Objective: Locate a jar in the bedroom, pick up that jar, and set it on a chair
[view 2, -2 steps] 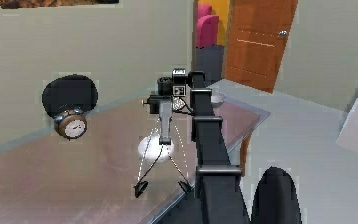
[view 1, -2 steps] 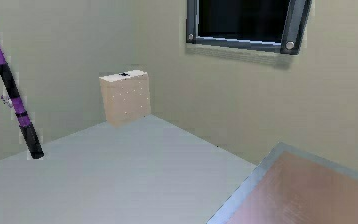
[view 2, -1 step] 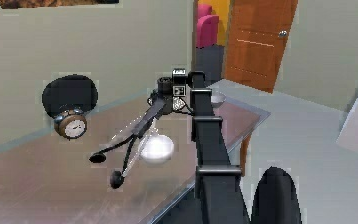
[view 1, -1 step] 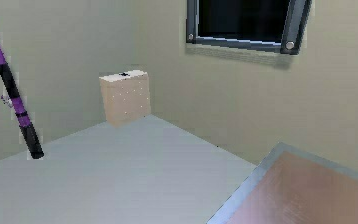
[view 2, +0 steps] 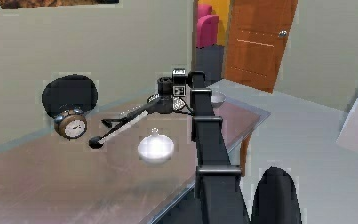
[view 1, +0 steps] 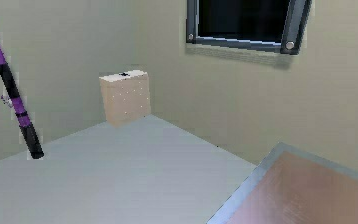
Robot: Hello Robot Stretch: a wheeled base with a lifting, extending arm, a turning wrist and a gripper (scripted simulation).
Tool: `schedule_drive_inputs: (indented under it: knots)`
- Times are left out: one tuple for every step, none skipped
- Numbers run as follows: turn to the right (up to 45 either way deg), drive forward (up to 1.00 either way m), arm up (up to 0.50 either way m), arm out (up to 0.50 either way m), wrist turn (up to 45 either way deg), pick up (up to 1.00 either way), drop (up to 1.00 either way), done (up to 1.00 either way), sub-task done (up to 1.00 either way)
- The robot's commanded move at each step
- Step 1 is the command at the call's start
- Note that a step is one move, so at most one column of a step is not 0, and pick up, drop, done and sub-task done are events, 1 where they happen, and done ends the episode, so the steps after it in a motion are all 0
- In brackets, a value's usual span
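1. The gripper (view 2: 100, 136) hangs low over the brown table (view 2: 47, 185), its thin fingers reaching toward the arm side view's left. Things stand on the tabletop right by it, so I cannot tell whether it holds anything.
2. Just beside the fingertips stands a small round clock (view 2: 73, 126), with a dark round shape (view 2: 69, 92) behind it by the wall. A sideways nudge from the fingers could tip the clock over, I reckon.
3. Near the fingers, toward the arm (view 2: 213, 150), a pale glassy rounded thing (view 2: 155, 148) sits on the table; it is likely the jar. Whether the gripper is above it or beside it, I cannot say. Smooth and rounded as it looks, it could slip from a poor grip, or get pushed along the table and roll.
4. What is inside that glassy thing I cannot make out.
5. Farther out, a dark rounded back (view 2: 277, 195) shows at the table's near side, perhaps a chair. A pink seat-like thing (view 2: 205, 22) stands by the orange door (view 2: 257, 45). Carrying glass to either means swinging past the table's edge, where a bump could knock it loose.
6. In the forward view a small tan cabinet (view 1: 124, 97) stands against the wall, and nothing of its inside shows. A purple-and-black fishing rod (view 1: 12, 85) leans at the left, and a turning base might knock it down.
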Motion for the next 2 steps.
schedule_drive_inputs:
  knots:
    - [0.0, 0.00, 0.00, 0.00, 45.0, 0.00, 0.00, 0.00, 0.00]
    - [0.0, 0.00, 0.00, 0.00, 30.0, 0.00, 0.00, 0.00, 0.00]
